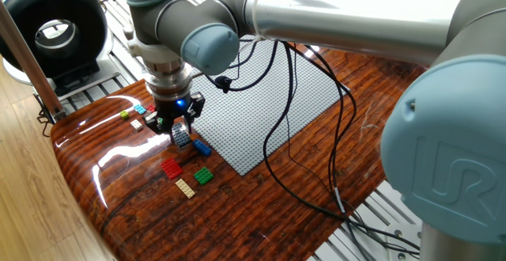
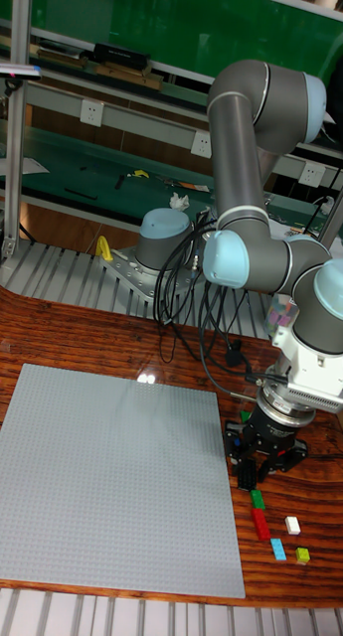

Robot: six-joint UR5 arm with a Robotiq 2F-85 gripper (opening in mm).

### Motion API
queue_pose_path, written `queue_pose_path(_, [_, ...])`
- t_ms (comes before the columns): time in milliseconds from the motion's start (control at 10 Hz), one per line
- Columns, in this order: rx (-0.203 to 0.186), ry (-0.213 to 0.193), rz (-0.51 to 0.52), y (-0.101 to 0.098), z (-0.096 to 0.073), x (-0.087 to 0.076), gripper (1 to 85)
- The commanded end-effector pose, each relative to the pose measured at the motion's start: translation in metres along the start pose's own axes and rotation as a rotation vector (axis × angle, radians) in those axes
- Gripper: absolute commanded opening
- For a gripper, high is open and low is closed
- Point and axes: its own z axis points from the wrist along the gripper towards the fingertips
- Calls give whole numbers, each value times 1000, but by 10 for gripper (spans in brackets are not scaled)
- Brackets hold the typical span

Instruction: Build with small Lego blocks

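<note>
Looking from the near edge of the table inward, I count three loose bricks closest to me: a tan brick [image 1: 185, 187], a green brick [image 1: 204, 176] and a red brick [image 1: 171, 168], lying near one another but apart on the wood. Just beyond them a blue brick [image 1: 202, 147] rests beside the left edge of the grey baseplate [image 1: 269, 103], and the gripper [image 1: 179, 131] hangs right beside it, low over the table. Its fingers are parted around a dark grey brick. Farther back sits a small cluster: a white brick [image 1: 137, 124], a yellow-green brick [image 1: 125, 115], a light blue brick [image 1: 140, 109] and a sliver of red that I can't count surely. I judge these bricks light, rigid and smooth-sided, likely to skate on the glossy wood, so I'd pinch each across its flat side walls, squarely, below the studs.
</note>
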Motion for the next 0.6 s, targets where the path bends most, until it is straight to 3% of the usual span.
queue_pose_path(0, [-16, -1, 15, 4, 0, -2, 413])
queue_pose_path(400, [-9, 4, 22, 3, 0, -1, 337])
queue_pose_path(500, [-4, 6, 27, 1, 0, 0, 207])
